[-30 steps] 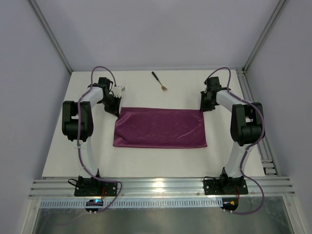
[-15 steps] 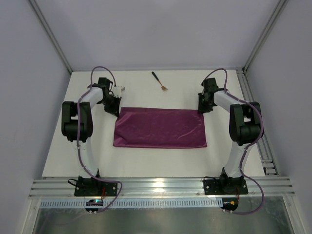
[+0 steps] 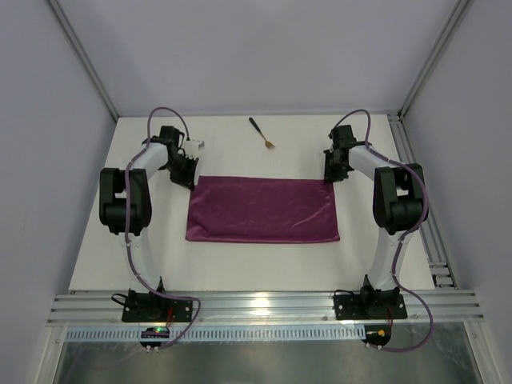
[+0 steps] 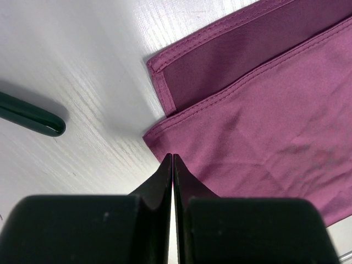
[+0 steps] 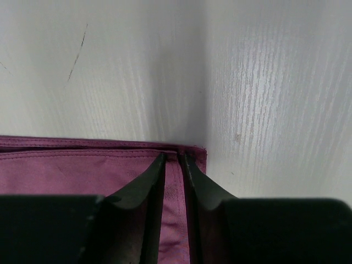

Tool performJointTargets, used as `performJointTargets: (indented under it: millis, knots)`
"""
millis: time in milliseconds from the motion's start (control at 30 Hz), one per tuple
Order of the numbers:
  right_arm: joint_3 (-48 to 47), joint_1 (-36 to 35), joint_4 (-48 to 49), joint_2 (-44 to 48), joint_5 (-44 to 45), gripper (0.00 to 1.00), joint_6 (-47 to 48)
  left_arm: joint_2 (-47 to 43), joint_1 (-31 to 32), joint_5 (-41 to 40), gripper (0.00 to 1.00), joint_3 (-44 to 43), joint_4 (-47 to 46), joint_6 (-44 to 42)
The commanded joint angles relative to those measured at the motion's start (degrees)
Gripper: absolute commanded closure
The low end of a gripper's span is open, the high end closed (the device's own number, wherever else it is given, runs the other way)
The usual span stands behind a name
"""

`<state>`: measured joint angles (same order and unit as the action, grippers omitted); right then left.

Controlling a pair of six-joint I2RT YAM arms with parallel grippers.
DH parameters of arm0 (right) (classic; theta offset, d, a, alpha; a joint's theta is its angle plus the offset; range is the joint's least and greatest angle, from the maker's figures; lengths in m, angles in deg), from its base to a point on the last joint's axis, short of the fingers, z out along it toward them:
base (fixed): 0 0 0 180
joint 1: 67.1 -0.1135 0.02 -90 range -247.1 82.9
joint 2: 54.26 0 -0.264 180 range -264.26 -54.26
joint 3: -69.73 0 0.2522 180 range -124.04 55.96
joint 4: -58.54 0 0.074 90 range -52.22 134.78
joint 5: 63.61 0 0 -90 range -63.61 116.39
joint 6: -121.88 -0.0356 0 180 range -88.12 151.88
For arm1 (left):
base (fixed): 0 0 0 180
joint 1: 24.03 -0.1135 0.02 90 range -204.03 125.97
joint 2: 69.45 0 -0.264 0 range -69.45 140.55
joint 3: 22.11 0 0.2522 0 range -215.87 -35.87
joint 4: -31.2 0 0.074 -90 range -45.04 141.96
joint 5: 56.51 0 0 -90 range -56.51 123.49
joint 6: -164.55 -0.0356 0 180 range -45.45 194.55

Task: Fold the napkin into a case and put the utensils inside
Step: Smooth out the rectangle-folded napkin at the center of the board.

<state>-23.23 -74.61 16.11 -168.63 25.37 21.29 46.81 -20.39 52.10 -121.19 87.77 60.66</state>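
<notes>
A soft magenta-purple cloth napkin lies flat near the middle of the white desk, folded into a wide rectangle with its long edges running left to right. The left end effector sits at the napkin's far left corner with its black jaws pressed together, no gap between them. Its tip meets the hemmed corner of the upper layer, and whether any cloth is nipped there cannot be told. In the left wrist view the lower layer's corner sticks out a little beyond the upper one, so the two do not line up. Just to the left of that corner the rounded end of a dark glossy handle rests on the desk, apart from the cloth (which utensil it belongs to cannot be told). The right end effector is down at the napkin's far right corner with its jaws a narrow slit apart. The two fingers straddle the hem, and the cloth seen through the gap lies flat. A small fork with a gold-coloured head and thin black handle lies beyond the napkin's far edge, well apart from it, its handle pointing far-left and its head toward the cloth.
</notes>
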Motion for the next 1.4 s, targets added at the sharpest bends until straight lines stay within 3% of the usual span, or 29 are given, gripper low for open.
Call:
performJointTargets:
  millis: [0,133,267,367,500,800,1033,1367]
  knots:
    - [-0.78,-0.14,-0.51,-0.33,0.67,0.79,1.10,-2.54,0.23,-0.85,1.00,0.33,-1.50,-0.26]
    - [-0.78,-0.14,-0.43,0.28,-0.56,0.95,1.54,-1.75,0.23,-2.26,0.93,0.15,-1.67,0.27]
    - [-0.52,-0.23,-0.51,2.03,-0.74,0.96,1.54,-1.13,0.23,-2.97,0.70,0.07,-1.85,0.35]
    - [-0.43,-0.40,-0.43,3.35,-1.44,0.96,1.62,-0.61,0.23,-2.18,0.60,-0.20,-1.94,0.35]
    - [-0.43,-0.49,-0.34,4.94,-2.23,0.96,1.71,2.20,0.23,-1.12,0.59,-1.69,-0.80,1.32]
    - [-0.43,-0.58,-0.52,6.96,-2.85,0.96,1.98,4.40,1.19,-1.65,0.70,-2.04,-2.20,1.41]
    - [-0.26,-0.58,-0.69,7.93,-2.50,0.96,2.24,4.93,1.28,-1.56,1.00,-1.70,-1.76,0.27]
    - [0.18,-0.58,-1.13,10.65,-1.53,0.96,2.24,-3.14,1.19,-0.68,1.00,4.27,-9.21,1.93]
